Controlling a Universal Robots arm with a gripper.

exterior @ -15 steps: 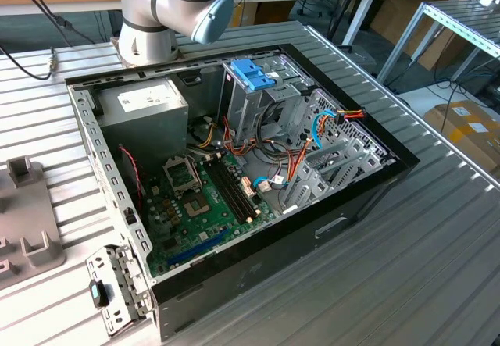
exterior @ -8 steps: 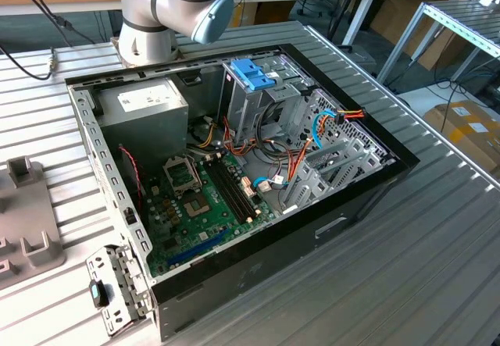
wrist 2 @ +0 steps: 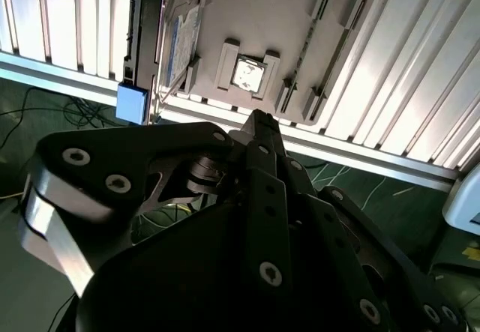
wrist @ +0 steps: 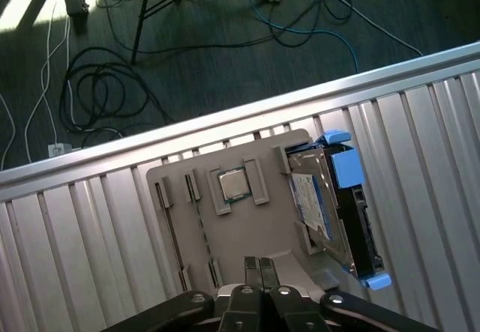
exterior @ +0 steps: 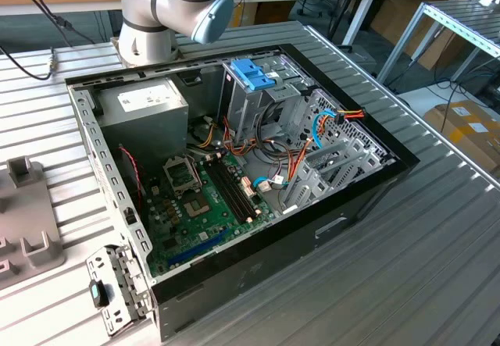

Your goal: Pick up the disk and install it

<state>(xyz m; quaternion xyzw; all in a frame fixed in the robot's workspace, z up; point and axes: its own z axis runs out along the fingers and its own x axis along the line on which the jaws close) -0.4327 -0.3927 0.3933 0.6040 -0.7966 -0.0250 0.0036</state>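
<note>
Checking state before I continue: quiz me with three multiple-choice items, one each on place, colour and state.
1. Where is the disk? A inside the computer case; B in the grey tray; C on the floor.
2. What colour is its carrier? A red; B yellow; C blue.
3. The gripper is: A shut, holding nothing; B shut on the disk; C gripping a cable.
Answers: 1 B, it stands on edge in the tray beside the chip; 2 C, blue end pieces show; 3 A, its fingers meet, apart from the disk.
</note>
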